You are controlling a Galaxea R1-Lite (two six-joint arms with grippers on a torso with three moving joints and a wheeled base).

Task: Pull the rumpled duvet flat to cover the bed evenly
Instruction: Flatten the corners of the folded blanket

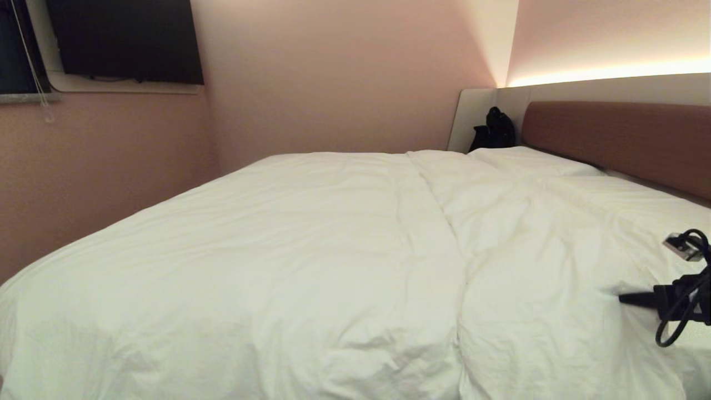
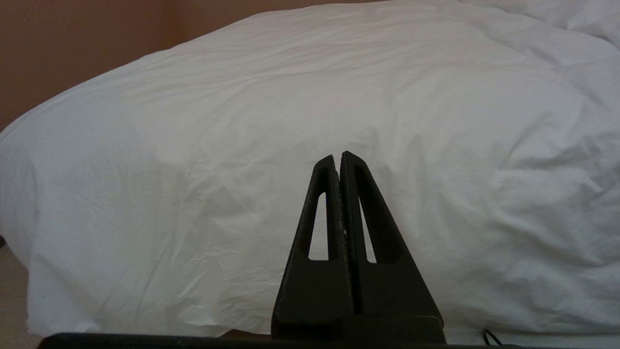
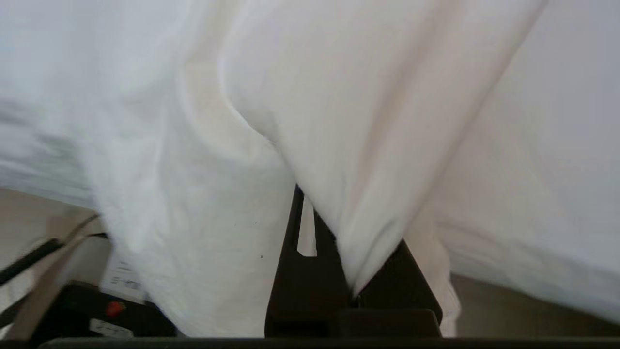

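The duvet (image 1: 289,261) fills the near part of the head view, a puffy white quilt spread over most of the bed (image 1: 616,139), wrinkled at the near edge and parted by a long seam-like fold running from the near side to the far side. In the left wrist view the duvet (image 2: 310,121) bulges over the bed's side and hangs down toward the pale floor (image 2: 12,300).

The left end effector (image 2: 339,157) sits low beside the bed with its fingers pressed together and empty. The right end effector (image 3: 334,271) is pinching a fold of the duvet (image 3: 348,145); the white cloth drapes over its fingers and hides most of them. In the head view the right arm (image 1: 677,300) shows only at the right edge, above the duvet, with black cables looped around it.

A brown padded headboard (image 1: 622,139) set in pale grey panels stands at the far right, lit from above by a warm strip of light (image 1: 605,72). The walls (image 1: 333,83) are pinkish. A dark screen (image 1: 128,39) hangs high on the left wall, cut off by the frame's top. A black bag-like thing (image 1: 494,130) sits in the far corner by the headboard; its form is hard to make out. In the right wrist view, dark gear with a red spot (image 3: 114,308) shows below the hanging cloth, blurred.
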